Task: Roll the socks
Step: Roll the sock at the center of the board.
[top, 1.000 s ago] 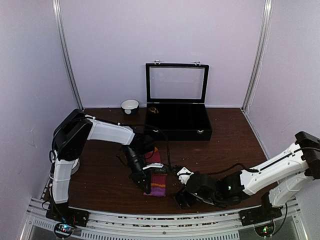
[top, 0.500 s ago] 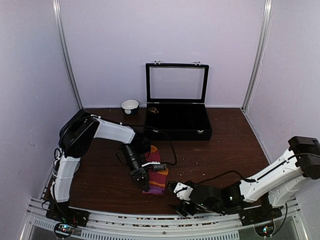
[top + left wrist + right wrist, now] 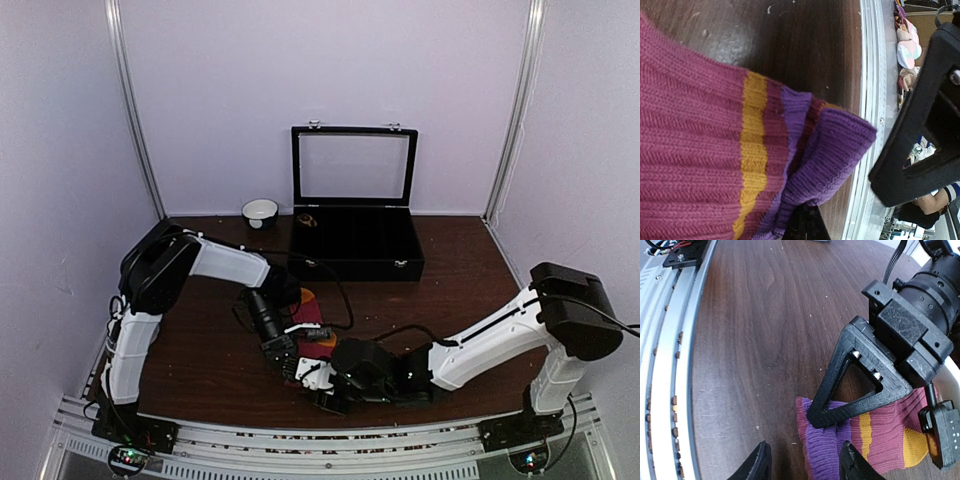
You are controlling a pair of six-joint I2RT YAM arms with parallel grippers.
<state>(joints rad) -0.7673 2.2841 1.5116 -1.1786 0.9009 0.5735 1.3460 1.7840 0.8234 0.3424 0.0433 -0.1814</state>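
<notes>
left gripper (image 3: pixel 815 419) pinches the cuff of the red sock (image 3: pixel 880 432); right gripper (image 3: pixel 805 465), fingers apart around it, could close on one layer only.

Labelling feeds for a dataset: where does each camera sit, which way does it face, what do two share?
Top external: high behind the bases, looking down over the table to the black case; both arms show.
Left wrist: on that arm, close above the magenta sock, rail alongside; left gripper tip at bottom.
Right wrist: low, facing left along the rail; right gripper fingers at bottom.
Shared: both wrists see the sock's purple cuff.
</notes>
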